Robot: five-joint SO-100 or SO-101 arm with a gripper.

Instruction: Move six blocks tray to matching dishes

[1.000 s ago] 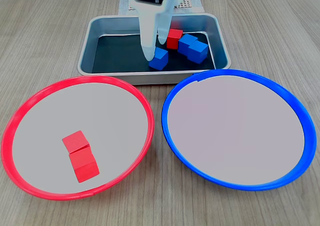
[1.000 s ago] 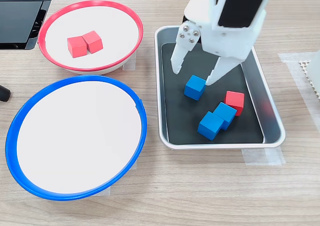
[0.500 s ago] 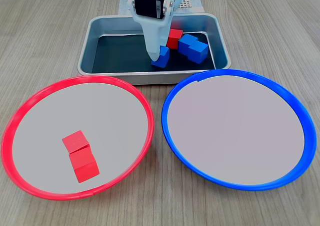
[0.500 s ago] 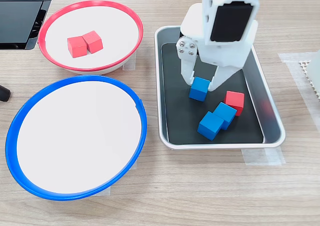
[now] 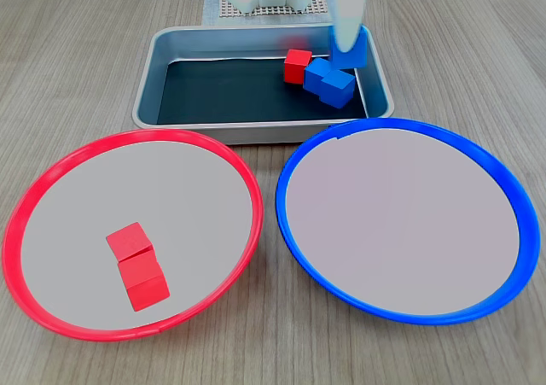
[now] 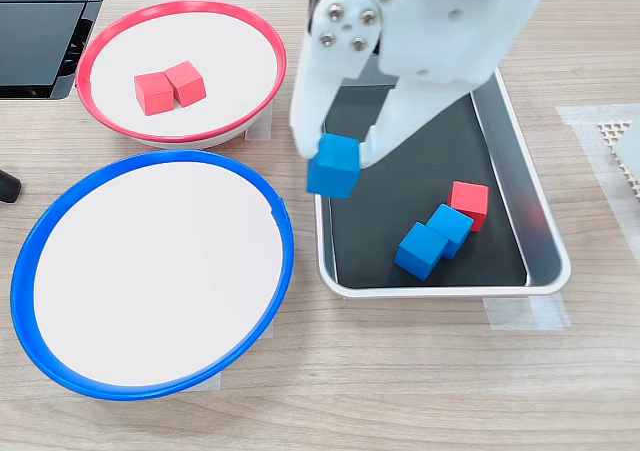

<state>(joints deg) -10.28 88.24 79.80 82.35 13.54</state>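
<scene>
I've got the white two-finger gripper [image 6: 337,156] clamped on a small blue cube [image 6: 333,165], held in the air above the silvery metal tray's [image 6: 543,226] left rim; one red cube [image 6: 469,203] and two blue cubes [image 6: 432,239] sit near the tray's bottom right corner

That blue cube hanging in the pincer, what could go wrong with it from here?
The pincer holds the blue cube only by its fingertips, lifted above the tray, so it might slip and fall back in or onto the table. The blue-rimmed dish sits close by, but the red-rimmed dish is next to it; a poor aim could drop the cube on a rim and bounce it off.
</scene>
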